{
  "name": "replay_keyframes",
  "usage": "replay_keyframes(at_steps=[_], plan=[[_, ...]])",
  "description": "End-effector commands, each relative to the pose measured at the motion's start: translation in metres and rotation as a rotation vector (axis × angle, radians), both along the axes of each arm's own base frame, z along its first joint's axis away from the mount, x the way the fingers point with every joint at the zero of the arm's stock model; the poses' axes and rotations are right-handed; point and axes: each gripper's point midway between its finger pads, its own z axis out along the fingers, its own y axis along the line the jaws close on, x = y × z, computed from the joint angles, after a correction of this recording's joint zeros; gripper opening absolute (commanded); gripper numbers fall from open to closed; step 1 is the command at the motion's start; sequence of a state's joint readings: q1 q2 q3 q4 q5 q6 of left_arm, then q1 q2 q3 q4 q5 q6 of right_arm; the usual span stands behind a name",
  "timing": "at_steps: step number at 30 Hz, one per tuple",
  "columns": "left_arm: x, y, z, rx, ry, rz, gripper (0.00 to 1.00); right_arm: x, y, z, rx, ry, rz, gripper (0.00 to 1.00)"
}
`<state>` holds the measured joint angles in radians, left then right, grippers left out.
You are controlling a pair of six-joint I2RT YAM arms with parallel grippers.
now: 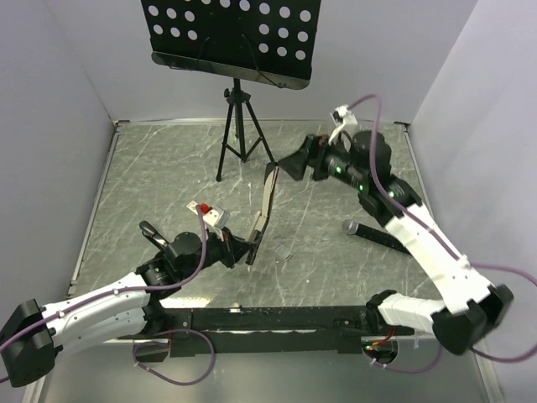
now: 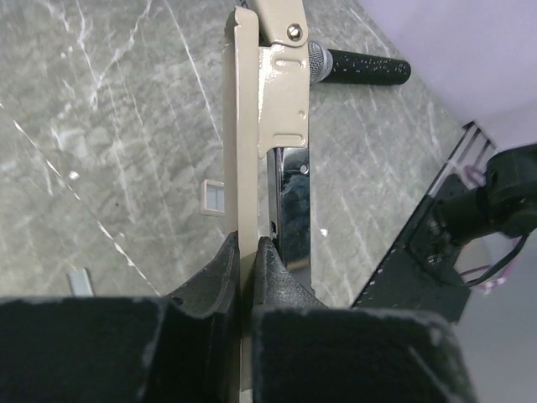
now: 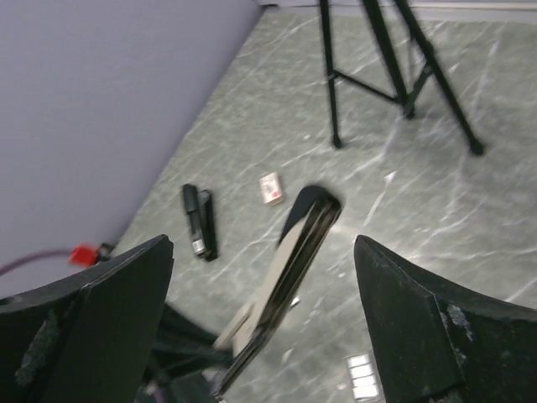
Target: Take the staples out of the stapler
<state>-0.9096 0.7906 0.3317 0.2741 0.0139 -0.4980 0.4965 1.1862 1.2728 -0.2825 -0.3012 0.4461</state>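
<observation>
Holding: my left tool (image 2: pixel 247 252) is pinched tight on the stapler (image 2: pixel 284 101). It grips a thin beige strip at the lower end, so the body stands up off the tabletop (image 1: pixel 168 168), swung open at its hinge.
Right side: my right tool (image 3: pixel 262 252) stands wide, one finger on either side of the stapler's upper end, with a clear gap to each.
Staples: the staples (image 1: pixel 284 251) — as I read that small pale block — lie flat on the tabletop just beside the stapler's lower end, free of both tools.
Channel: the left wrist view gives me a beige plate and a glossy black part. I cannot tell whether anything is left inside.
Step in hand: I judge the unloading to be near its end — block out, stapler open and braced in the air.
Next move: I need a look down the channel first. After that, the right tool must close squarely on the upper arm to fold the stapler shut against the left tool's grip.
Surroundings: the microphone (image 1: pixel 369 231) lies well off to the right and the tripod (image 1: pixel 239 126) stands behind, both apart from the work.
</observation>
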Motion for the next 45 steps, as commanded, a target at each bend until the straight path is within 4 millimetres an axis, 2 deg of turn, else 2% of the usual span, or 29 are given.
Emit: replay_keyframes(at_steps=[1,2,4,6,7,9,13,19,24,28,29,30,33,35,36,37,38,39,40,41,43,44,45], plan=[[0.010,-0.016,0.074,-0.263,0.014,0.039,0.01,-0.030,0.009,-0.023,0.062,0.080,0.019,0.90],[0.010,-0.018,0.082,-0.288,0.024,0.037,0.01,-0.035,0.013,-0.026,0.090,0.113,0.029,0.87],[0.008,-0.024,0.085,-0.317,0.072,0.020,0.01,-0.050,0.022,-0.041,0.103,0.164,0.057,0.87],[0.006,-0.028,0.094,-0.350,0.086,0.008,0.01,-0.058,0.025,-0.046,0.127,0.186,0.044,0.86],[0.006,-0.029,0.097,-0.356,0.087,0.004,0.01,-0.065,0.030,-0.056,0.115,0.205,0.055,0.86],[0.007,-0.029,0.102,-0.373,0.086,0.007,0.01,-0.065,0.028,-0.069,0.100,0.240,0.016,0.86],[0.004,-0.029,0.111,-0.410,0.078,-0.008,0.01,-0.065,0.029,-0.089,0.097,0.291,-0.005,0.79],[0.004,-0.027,0.109,-0.411,0.087,0.001,0.01,-0.066,0.041,-0.089,0.126,0.296,0.026,0.63],[0.003,-0.029,0.112,-0.428,0.082,-0.011,0.01,-0.068,0.055,-0.100,0.094,0.351,0.061,0.63],[0.002,-0.029,0.111,-0.438,0.086,-0.015,0.01,-0.068,0.059,-0.102,0.091,0.356,0.054,0.62],[0.001,-0.029,0.111,-0.443,0.088,-0.017,0.01,-0.067,0.060,-0.099,0.101,0.345,0.054,0.59],[0.001,-0.028,0.112,-0.451,0.086,-0.018,0.01,-0.068,0.061,-0.098,0.105,0.340,0.058,0.49],[-0.002,-0.028,0.116,-0.461,0.073,-0.033,0.01,-0.067,0.063,-0.097,0.110,0.333,0.058,0.32],[-0.004,-0.028,0.116,-0.454,0.055,-0.047,0.01,-0.066,0.063,-0.097,0.110,0.332,0.053,0.24],[-0.004,-0.027,0.117,-0.451,0.053,-0.044,0.01,-0.065,0.062,-0.098,0.112,0.329,0.049,0.13],[-0.004,-0.026,0.115,-0.440,0.060,-0.039,0.02,-0.064,0.062,-0.097,0.117,0.325,0.047,0.07],[-0.003,-0.026,0.113,-0.428,0.068,-0.030,0.15,-0.064,0.062,-0.097,0.119,0.322,0.046,0.02],[-0.002,-0.025,0.113,-0.422,0.068,-0.025,0.22,-0.064,0.062,-0.097,0.117,0.320,0.042,0.00],[-0.003,-0.025,0.111,-0.408,0.073,-0.027,0.27,-0.063,0.061,-0.097,0.112,0.315,0.039,0.00],[-0.004,-0.025,0.111,-0.401,0.065,-0.032,0.40,-0.063,0.061,-0.097,0.108,0.310,0.037,0.00],[-0.006,-0.024,0.111,-0.399,0.065,-0.040,0.55,-0.061,0.058,-0.097,0.079,0.286,0.036,0.00],[-0.007,-0.023,0.110,-0.395,0.070,-0.039,0.70,-0.059,0.055,-0.100,0.058,0.284,0.027,0.00],[-0.007,-0.023,0.112,-0.394,0.068,-0.041,0.75,-0.056,0.050,-0.104,0.013,0.272,0.007,0.00]])
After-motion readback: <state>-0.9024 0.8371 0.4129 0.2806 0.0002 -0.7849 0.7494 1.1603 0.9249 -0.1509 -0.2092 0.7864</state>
